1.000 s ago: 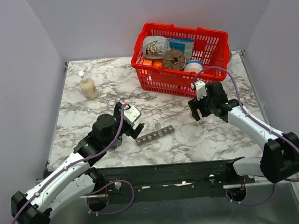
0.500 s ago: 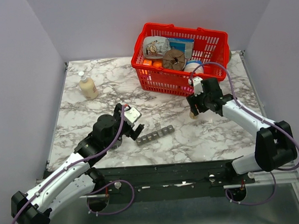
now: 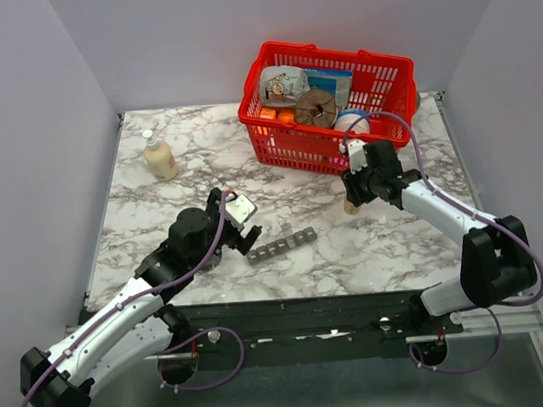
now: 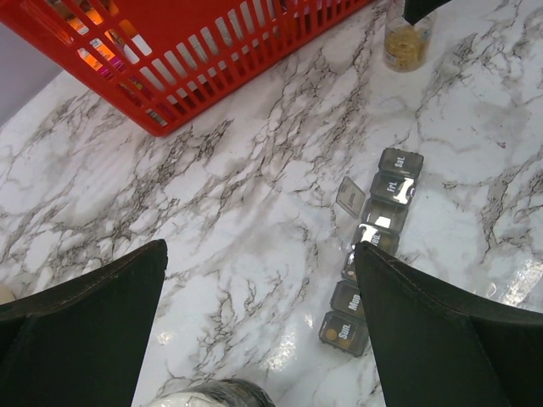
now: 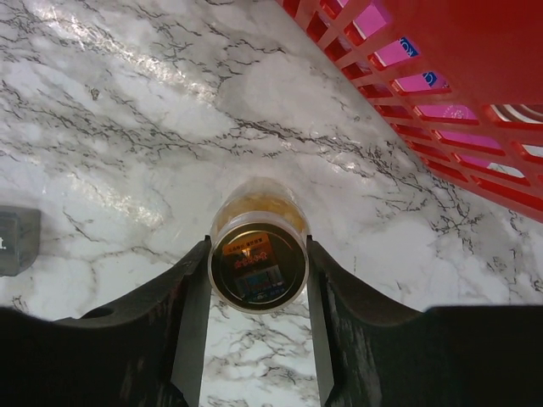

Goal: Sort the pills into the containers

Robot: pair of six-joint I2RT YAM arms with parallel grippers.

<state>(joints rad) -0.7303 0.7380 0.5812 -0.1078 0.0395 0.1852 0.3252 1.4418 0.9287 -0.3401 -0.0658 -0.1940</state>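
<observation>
Near the basket (image 5: 475, 51), the right fingers (image 5: 191, 331) clasp the pill bottle (image 5: 257, 259).
The left fingers (image 4: 85, 331) gape (only their camera shows the organiser (image 4: 377, 242) day labels).

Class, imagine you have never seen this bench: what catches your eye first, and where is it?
The red mesh basket stands at the far right of the table. Just in front of it the right gripper clasps a small clear pill bottle, and a grey pill organiser lies near the middle.
</observation>
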